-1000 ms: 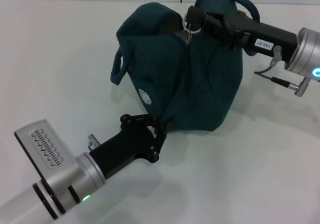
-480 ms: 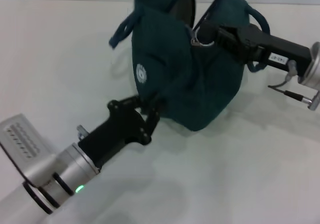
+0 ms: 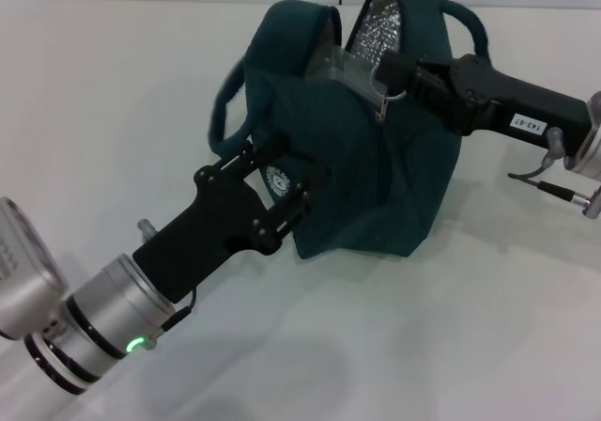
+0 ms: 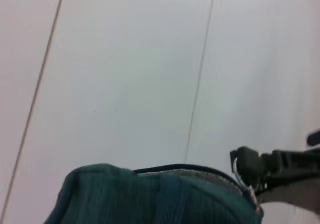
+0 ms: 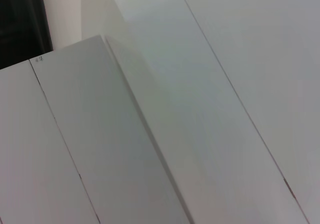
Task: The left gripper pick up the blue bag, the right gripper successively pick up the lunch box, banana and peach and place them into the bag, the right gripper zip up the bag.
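The blue bag stands mid-table, its top partly open with silver foil lining showing. A clear pale edge, likely the lunch box, shows in the mouth. Banana and peach are hidden. My left gripper comes in from the lower left and is opening at the bag's side fabric by the white round logo. My right gripper, with its white label, reaches in from the right and is shut on the ring-pull zipper at the bag's top. The left wrist view shows the bag's top and the right gripper beyond it.
The bag sits on a white table. One looped handle hangs at the bag's left, the other arcs behind the right gripper. The right wrist view shows only white panels.
The bag has rocked and turned, its mouth now showing foil. My left gripper has shifted up from the bottom corner to the logo. The right gripper with the ring pull has moved slightly right.
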Controlling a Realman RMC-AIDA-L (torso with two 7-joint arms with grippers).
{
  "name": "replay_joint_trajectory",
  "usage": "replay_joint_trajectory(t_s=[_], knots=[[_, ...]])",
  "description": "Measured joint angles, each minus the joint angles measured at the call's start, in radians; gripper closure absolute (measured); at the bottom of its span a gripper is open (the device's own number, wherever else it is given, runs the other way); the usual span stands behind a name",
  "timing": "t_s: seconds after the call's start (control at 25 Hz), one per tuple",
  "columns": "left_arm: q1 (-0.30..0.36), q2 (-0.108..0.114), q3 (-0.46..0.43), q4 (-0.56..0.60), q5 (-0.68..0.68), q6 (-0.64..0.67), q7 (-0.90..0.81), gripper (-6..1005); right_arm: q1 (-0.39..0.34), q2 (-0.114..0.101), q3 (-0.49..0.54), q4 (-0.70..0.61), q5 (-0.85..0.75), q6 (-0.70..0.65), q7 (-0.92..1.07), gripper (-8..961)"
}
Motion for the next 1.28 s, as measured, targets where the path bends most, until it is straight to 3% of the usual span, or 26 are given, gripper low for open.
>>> replay_joint_trajectory(t_s=[0.24,1.2,1.28], knots=[[-0.004,0.000,0.011,0.018,0.019,0.013,-0.063,438,0.004,0.001,0.000,0.000,0.000,0.001,0.000,942],[-0.060,-0.003,-0.011,0.001,0.008,-0.012,-0.071,465,-0.001,0.006,-0.003,0.003,0.000,-0.005,0.000,943],[-0.063,-0.003,-0.011,0.003,0.009,-0.013,-0.071,531,-0.002,0.006,-0.003,0.003,0.000,-0.005,0.000,942]])
